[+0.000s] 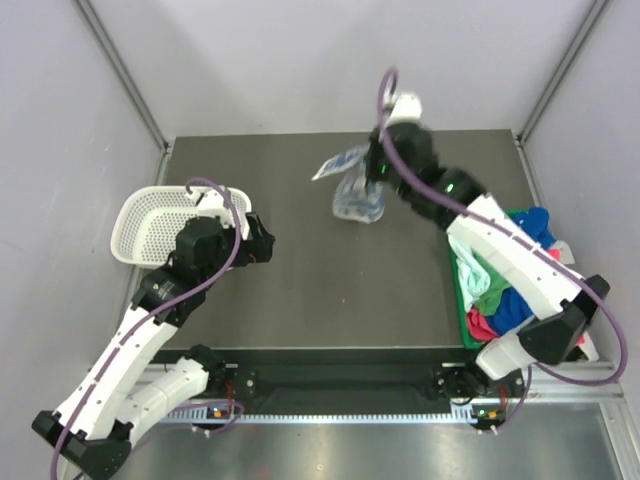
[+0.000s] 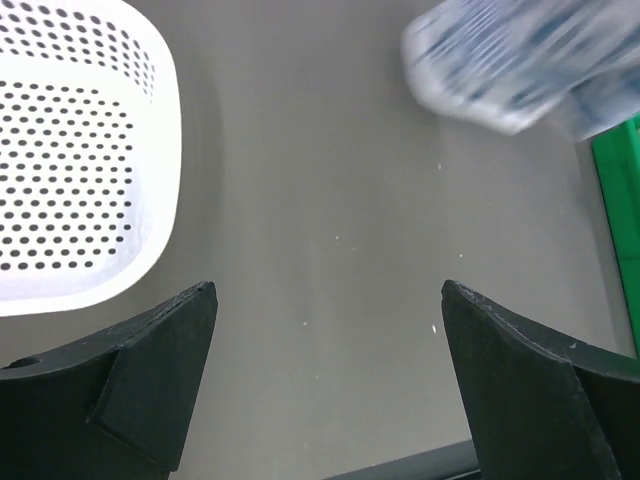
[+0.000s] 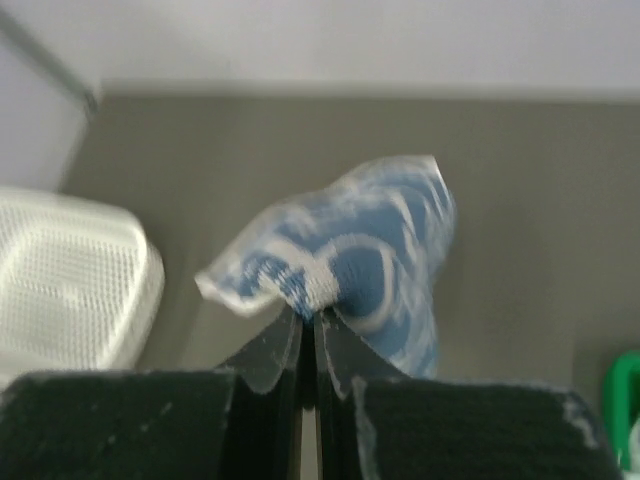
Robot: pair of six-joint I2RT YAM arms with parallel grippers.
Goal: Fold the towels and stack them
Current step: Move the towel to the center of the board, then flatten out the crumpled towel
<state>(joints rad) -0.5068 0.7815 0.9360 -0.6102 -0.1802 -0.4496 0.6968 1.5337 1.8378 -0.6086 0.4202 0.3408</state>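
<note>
My right gripper (image 1: 372, 165) is shut on a blue-and-white patterned towel (image 1: 356, 190) and holds it above the back middle of the table; it hangs blurred. In the right wrist view the towel (image 3: 370, 265) is pinched at the gripper's tips (image 3: 312, 312). It also shows blurred in the left wrist view (image 2: 510, 60). More towels, green (image 1: 485, 280), royal blue (image 1: 530, 228) and pink/red (image 1: 482, 325), lie heaped in the green bin (image 1: 457, 300) at the right. My left gripper (image 1: 268, 243) is open and empty over bare table; its tips (image 2: 325, 300) hold nothing.
A white mesh basket (image 1: 150, 225) stands at the left, beside my left arm; it also shows in the left wrist view (image 2: 70, 160) and right wrist view (image 3: 70, 290). The green bin's edge shows at the right of the left wrist view (image 2: 620, 200). Grey walls enclose the table.
</note>
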